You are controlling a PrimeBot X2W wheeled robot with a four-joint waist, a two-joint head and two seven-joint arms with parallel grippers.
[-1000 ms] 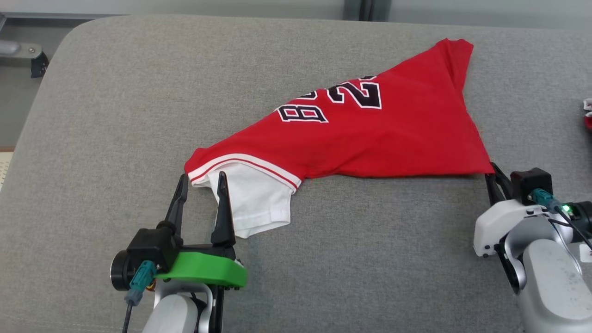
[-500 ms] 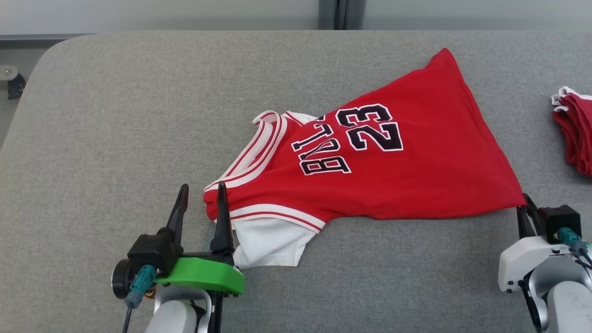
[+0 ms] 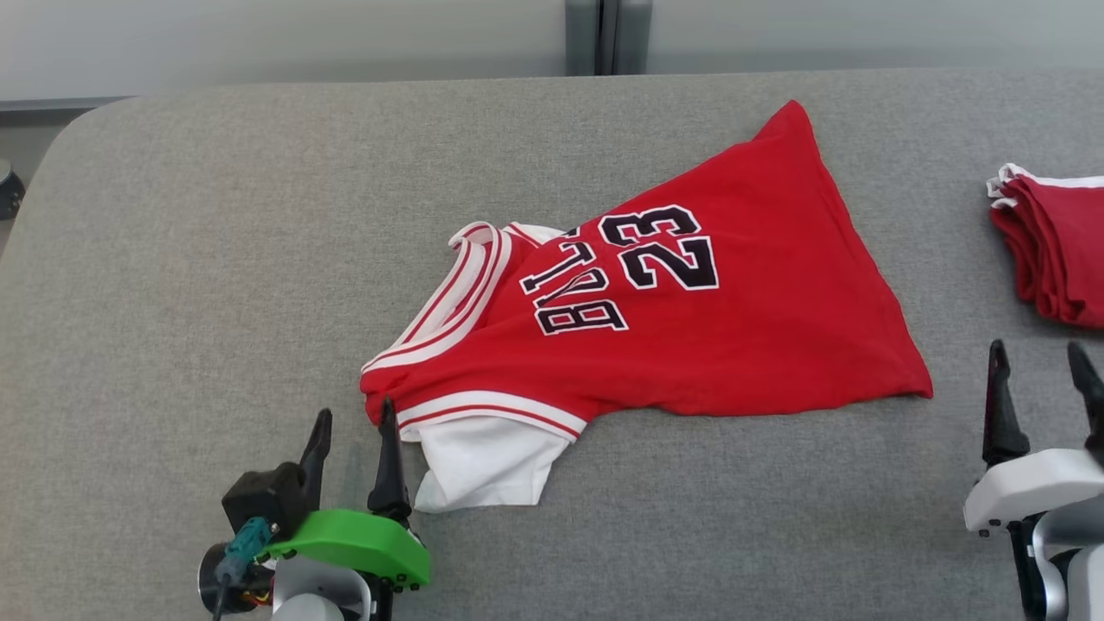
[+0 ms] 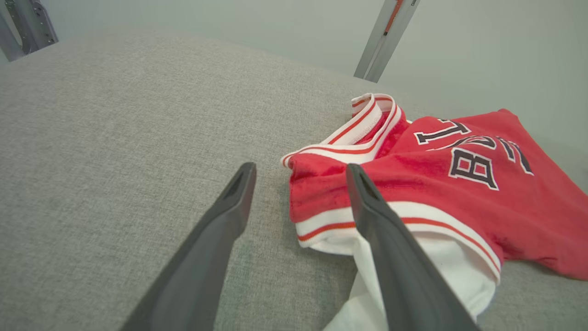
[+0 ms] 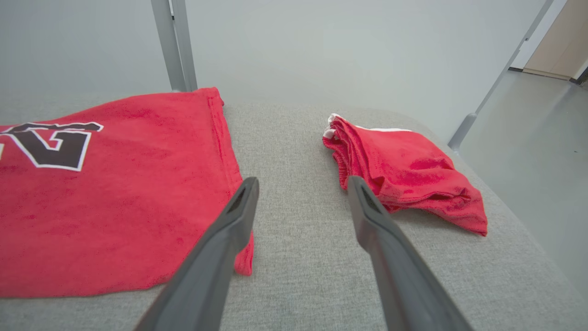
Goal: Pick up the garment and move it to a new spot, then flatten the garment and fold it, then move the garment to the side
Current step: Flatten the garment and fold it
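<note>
A grey, coarse-woven padded bench with rounded corners stands before a plain pale wall split by a metal post. Bare bench lies open ahead of the left jaws and outward to the near edge. The red jersey, soft knit with a black 23 and white striped trim, lies rumpled between the two sets of jaws, its banded armhole just beside the left jaws and its hem corner near the right jaws. Both sets of jaws stand spread and empty. Ahead of the right jaws sits a folded red pile.
</note>
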